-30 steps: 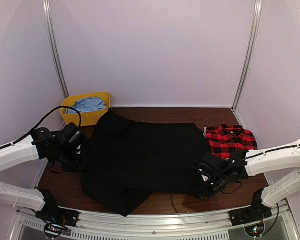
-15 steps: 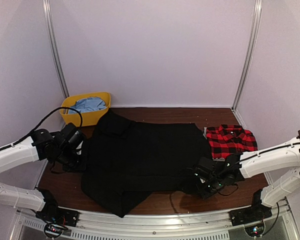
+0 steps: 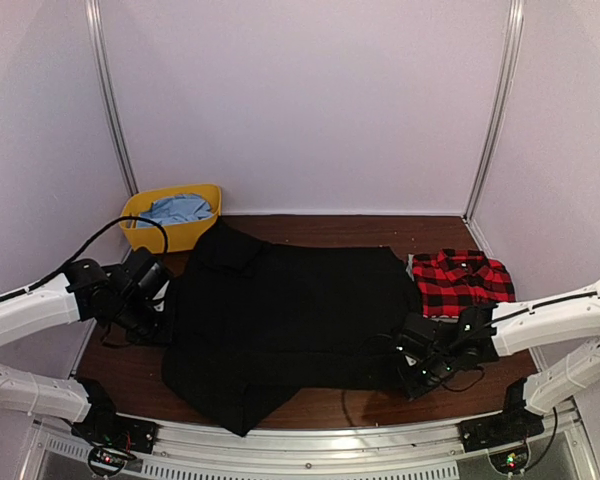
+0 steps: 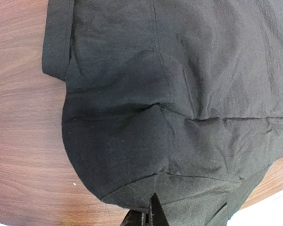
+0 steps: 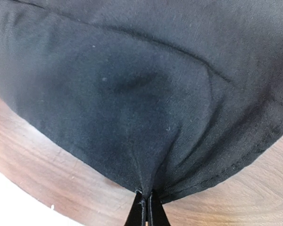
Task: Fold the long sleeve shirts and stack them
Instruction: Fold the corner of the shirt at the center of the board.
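Two grips: right gripper (image 5: 146,207) just clamped the plain black cloth shirt (image 3: 290,310) lower right; left gripper (image 4: 151,214) pinches its left edge; folding looks ready.

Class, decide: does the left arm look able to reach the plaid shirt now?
Probably not: the left claw is shut on the black shirt, and the plaid shirt lies across it, beside the right arm.

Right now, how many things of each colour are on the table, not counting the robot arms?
Black shirt: 1
Red-and-black plaid shirt: 1
Yellow bin: 1
Blue cloth in the bin: 1
Total: 4
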Available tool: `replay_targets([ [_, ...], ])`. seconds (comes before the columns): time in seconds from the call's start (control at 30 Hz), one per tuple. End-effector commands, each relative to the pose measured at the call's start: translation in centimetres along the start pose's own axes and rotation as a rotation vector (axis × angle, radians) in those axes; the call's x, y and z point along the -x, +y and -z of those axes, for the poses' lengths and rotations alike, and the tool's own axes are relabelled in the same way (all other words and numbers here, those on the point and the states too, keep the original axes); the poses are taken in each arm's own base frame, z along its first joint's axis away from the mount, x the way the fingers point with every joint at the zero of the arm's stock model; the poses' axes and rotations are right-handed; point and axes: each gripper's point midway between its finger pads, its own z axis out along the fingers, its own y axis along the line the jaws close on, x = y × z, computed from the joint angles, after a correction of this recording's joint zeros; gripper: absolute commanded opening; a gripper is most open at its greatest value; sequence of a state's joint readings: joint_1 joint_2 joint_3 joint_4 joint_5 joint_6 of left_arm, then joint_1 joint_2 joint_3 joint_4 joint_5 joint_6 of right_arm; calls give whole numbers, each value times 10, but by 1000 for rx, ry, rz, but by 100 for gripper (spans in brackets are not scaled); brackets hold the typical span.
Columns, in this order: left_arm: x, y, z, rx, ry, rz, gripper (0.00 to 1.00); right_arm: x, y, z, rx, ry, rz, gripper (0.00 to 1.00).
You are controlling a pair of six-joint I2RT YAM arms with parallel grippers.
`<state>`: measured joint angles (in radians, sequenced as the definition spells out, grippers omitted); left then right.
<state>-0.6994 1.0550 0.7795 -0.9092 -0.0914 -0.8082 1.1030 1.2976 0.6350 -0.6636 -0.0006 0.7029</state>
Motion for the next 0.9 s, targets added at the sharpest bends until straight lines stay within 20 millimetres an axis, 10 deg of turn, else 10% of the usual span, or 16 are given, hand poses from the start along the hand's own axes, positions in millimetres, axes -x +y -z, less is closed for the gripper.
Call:
replay_targets([
  [0.0, 4, 6, -2, 17, -12, -12, 0, 13, 5, 19, 8, -41, -11, 0],
  [0.47, 29, 9, -11, -55, -40, 8, 0, 81, -12, 57, -10, -184, -35, 0],
  [0.87, 66, 24, -35, -82, -44, 37, 1, 144, -56, 47, 22, -240, -92, 0],
])
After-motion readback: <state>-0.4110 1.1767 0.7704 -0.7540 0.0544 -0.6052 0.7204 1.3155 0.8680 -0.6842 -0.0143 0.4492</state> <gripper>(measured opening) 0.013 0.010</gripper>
